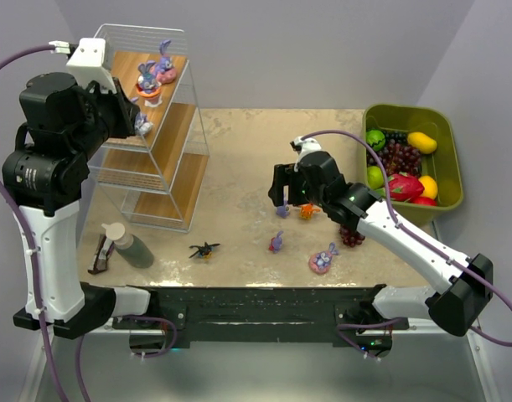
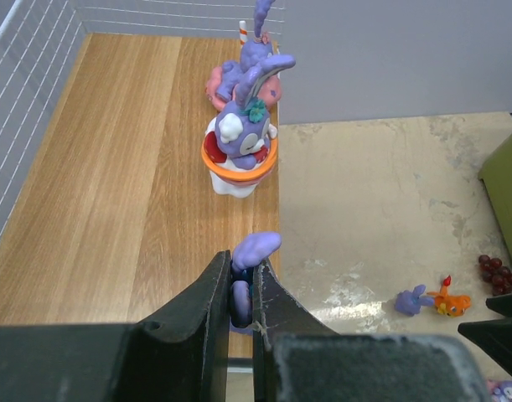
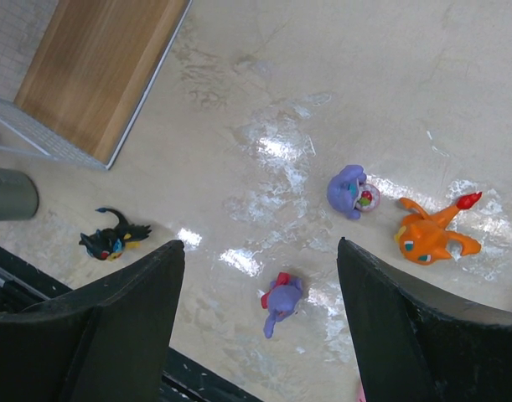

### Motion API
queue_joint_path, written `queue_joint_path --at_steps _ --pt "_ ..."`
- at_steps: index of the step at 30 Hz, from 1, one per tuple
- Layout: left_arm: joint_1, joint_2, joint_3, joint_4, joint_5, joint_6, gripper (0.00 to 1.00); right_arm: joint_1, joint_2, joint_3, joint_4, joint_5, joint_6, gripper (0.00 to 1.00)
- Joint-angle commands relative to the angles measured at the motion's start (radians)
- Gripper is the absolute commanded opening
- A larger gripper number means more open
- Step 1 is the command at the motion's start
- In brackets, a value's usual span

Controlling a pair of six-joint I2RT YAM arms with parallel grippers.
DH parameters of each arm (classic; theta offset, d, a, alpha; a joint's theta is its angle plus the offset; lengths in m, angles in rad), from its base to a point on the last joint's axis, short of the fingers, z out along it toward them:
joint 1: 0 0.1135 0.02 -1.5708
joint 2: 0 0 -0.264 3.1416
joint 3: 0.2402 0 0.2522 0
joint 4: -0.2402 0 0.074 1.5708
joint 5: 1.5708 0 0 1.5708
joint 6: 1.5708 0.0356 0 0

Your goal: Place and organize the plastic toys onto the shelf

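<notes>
Stands the left arm (image 1: 50, 243) tall from its base, lower link upright, upper part folded forward at the top, wrist aimed right and away. Holds the left gripper (image 2: 245, 261) high, black fingers (image 2: 207, 297) drawn almost together and pinched on a small purple figurine (image 2: 257, 244). Stretches the right arm (image 1: 406, 239) low and long from its base at the near right, running diagonally forward and to the left, wrist tipped downward. Hangs the right gripper (image 3: 260, 245) pointing down, jaws spread wide apart.
</notes>
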Motion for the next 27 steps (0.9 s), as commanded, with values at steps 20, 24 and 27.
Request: queue_joint_path --at_steps 20,24,27 --pt "0.008 0.025 -0.02 0.035 0.031 0.032 0.41 -0.013 -0.04 -0.015 0.046 0.009 -0.002 0.77" --pt "0.01 0.028 -0.019 0.035 0.029 0.031 0.43 -0.014 -0.038 -0.019 0.05 0.009 -0.005 0.77" --pt "0.01 0.03 -0.019 0.036 0.026 0.031 0.43 -0.016 -0.038 -0.019 0.05 0.009 -0.006 0.77"
